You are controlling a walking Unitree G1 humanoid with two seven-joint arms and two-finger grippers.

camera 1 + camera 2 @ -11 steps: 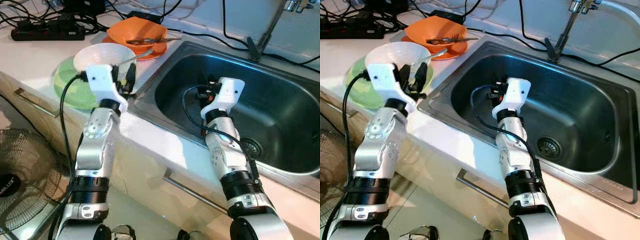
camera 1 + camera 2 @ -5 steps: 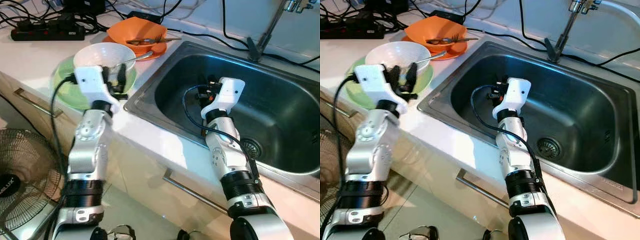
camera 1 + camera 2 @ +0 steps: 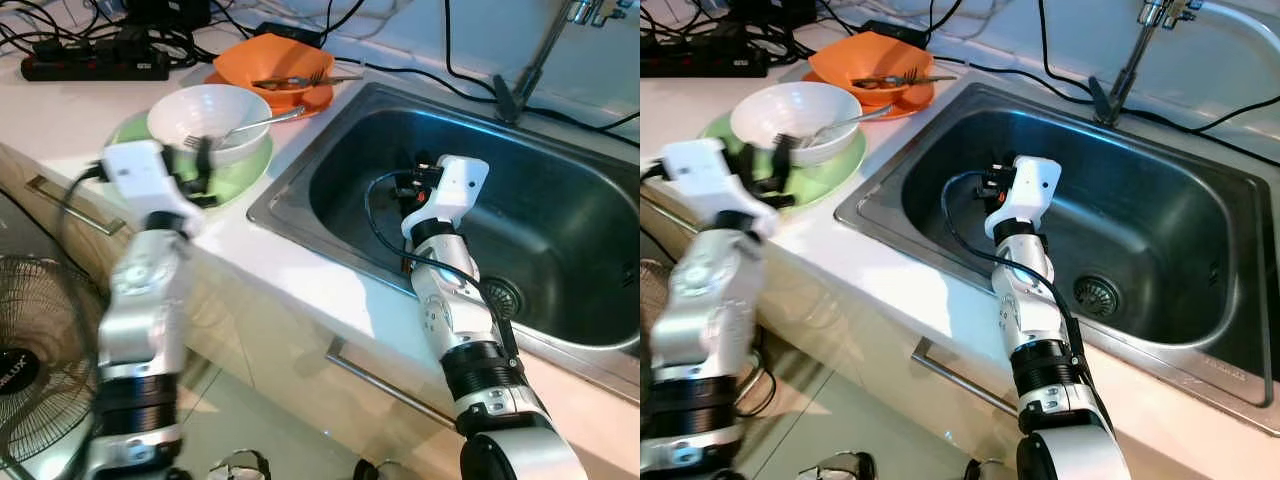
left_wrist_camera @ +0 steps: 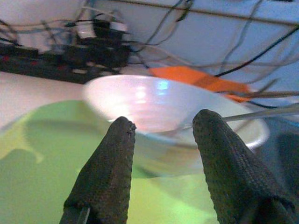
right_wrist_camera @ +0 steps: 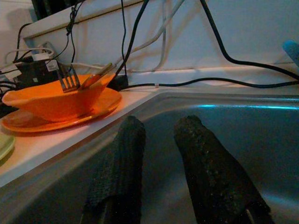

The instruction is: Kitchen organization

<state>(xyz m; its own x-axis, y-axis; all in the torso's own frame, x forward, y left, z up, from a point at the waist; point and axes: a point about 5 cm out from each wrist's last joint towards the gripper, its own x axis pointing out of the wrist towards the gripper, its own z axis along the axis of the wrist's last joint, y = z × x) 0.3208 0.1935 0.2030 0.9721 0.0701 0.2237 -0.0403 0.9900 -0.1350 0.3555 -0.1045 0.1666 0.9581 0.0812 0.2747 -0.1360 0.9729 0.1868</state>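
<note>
A white bowl (image 3: 205,112) with a fork (image 3: 262,120) leaning in it sits on a green plate (image 3: 250,162) on the counter left of the sink (image 3: 560,180). My left gripper (image 3: 190,170) hovers open at the plate's near edge, pointing at the bowl (image 4: 173,105), with nothing between its fingers (image 4: 110,172). Behind stands an orange bowl (image 3: 272,62) on an orange plate (image 3: 305,102), with cutlery (image 3: 305,79) laid across it. My right gripper (image 3: 405,187) hovers above the sink, open and holding nothing, its fingers (image 5: 124,163) aimed at the sink's left wall.
A black power strip (image 3: 95,66) and tangled cables lie at the back of the counter. The faucet (image 3: 535,60) rises behind the sink, with the drain (image 3: 503,296) at the basin's bottom. A floor fan (image 3: 40,350) stands low on the left. Drawer handles (image 3: 385,385) line the cabinet front.
My left arm has pulled back to the left, from the sink's left rim to the near edge of the green plate. The right arm has stayed still.
</note>
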